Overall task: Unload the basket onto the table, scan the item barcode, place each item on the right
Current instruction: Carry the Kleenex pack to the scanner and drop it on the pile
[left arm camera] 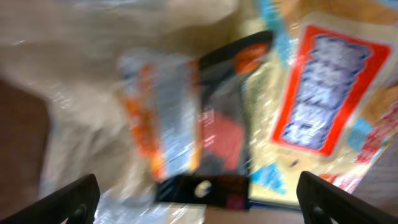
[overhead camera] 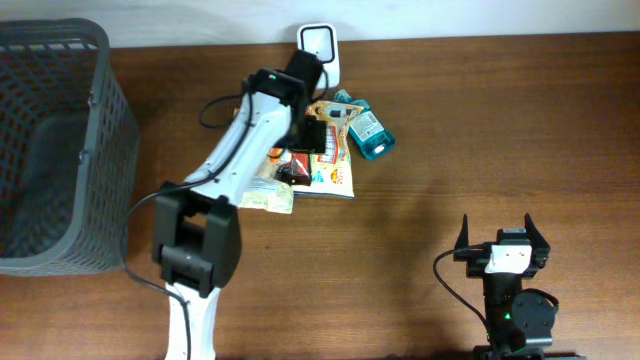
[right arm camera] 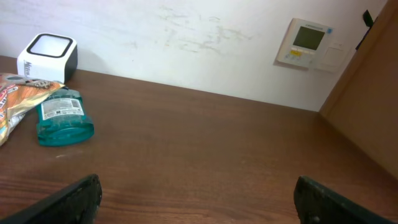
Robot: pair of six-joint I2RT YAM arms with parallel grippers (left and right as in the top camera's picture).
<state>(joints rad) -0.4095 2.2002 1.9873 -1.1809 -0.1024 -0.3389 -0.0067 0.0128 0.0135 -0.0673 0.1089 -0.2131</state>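
Crinkly film is wrapping the black-and-orange packet (left arm camera: pixel 205 124), so I am judging it light, limp and slippery, likely to buckle or slide rather than lift flat. The left wrist view is blurring too much to show any barcode. The packet is lying on the heap of wrappers (overhead camera: pixel 300 185) at about 12 o'clock on the table (overhead camera: pixel 450 180), directly below the left hand (left arm camera: pixel 199 202). That hand is hanging over it with its fingers (left arm camera: pixel 68 200) spread wide and gripping nothing. A pinch across the packet's narrow width, near the end at 6 o'clock in the left wrist view, is looking like the safest hold, since a sealed seam is probably stiffer than the puffed middle. The large snack bag (left arm camera: pixel 323 106) is lying right beside it at 3 o'clock, so closing fingers are risking a second wrapper.

The scanner (overhead camera: pixel 318 45) is standing just at 12 o'clock of the heap, against the far edge of the table. The teal bottle (overhead camera: pixel 367 130) is lying at 3 o'clock of the left hand, touching the wrappers. The basket (overhead camera: pixel 110 120) is filling the 9 o'clock side, well apart. Bare wood is stretching toward 3 and 6 o'clock, giving room to lift and turn the packet. The right hand (overhead camera: pixel 498 235) is waiting at 5 o'clock, jaws fully apart and empty, well clear of the heap.
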